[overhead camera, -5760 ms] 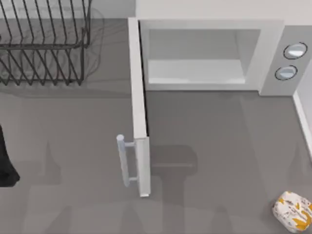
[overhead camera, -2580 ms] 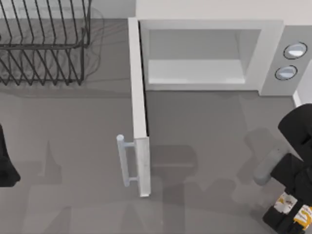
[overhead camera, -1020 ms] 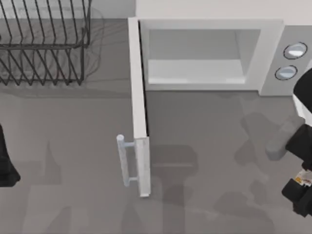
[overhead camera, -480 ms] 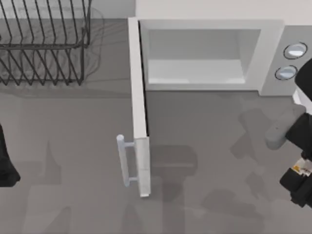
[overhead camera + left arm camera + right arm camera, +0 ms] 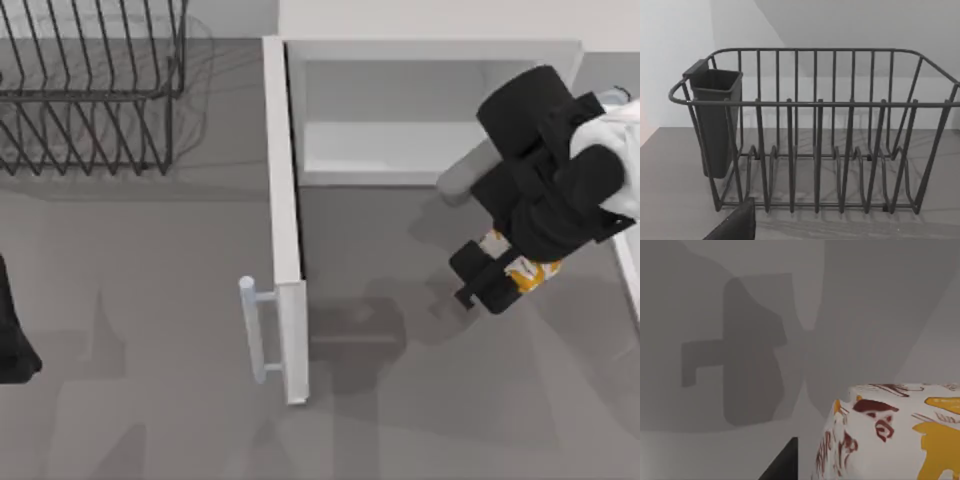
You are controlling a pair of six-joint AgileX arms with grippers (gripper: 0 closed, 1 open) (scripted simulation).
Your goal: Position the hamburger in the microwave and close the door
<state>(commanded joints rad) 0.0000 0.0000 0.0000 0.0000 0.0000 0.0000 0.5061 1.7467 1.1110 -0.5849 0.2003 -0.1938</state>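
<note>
Since the earliest frame the hamburger (image 5: pixel 518 268) has left its spot on the table near the right front corner; the right gripper (image 5: pixel 497 277) came down on it, lifted it, and in the last half second swung it in from the right edge to a point just in front of the microwave (image 5: pixel 430 25), toward the right side of the opening. Right gripper is closed on the hamburger: in the top view the orange-yellow and white lump shows between the black fingers, held above the grey table (image 5: pixel 150 330), its shadow lying below and to the left. In the right wrist view the hamburger (image 5: pixel 895 432) sits close under the camera, printed with red and yellow marks. The cavity is bare and the door (image 5: pixel 284 215) stands swung fully out, roughly square to the microwave front, its bar handle (image 5: pixel 252 328) on the outer face. Left arm is parked at the table's left edge; its wrist camera faces the black wire dish rack (image 5: pixel 815 135) with a dark cutlery cup (image 5: pixel 715 122) hung on one end. Left gripper (image 5: pixel 735 227) appears as a dark tip; fingers cannot be judged. Risks, as I judge them: the bulky wrist could strike the upper frame or right side wall of the opening on the way in, since the arm already overlaps that corner; a release too near the lip would leave the hamburger in the way of the closing door.
</note>
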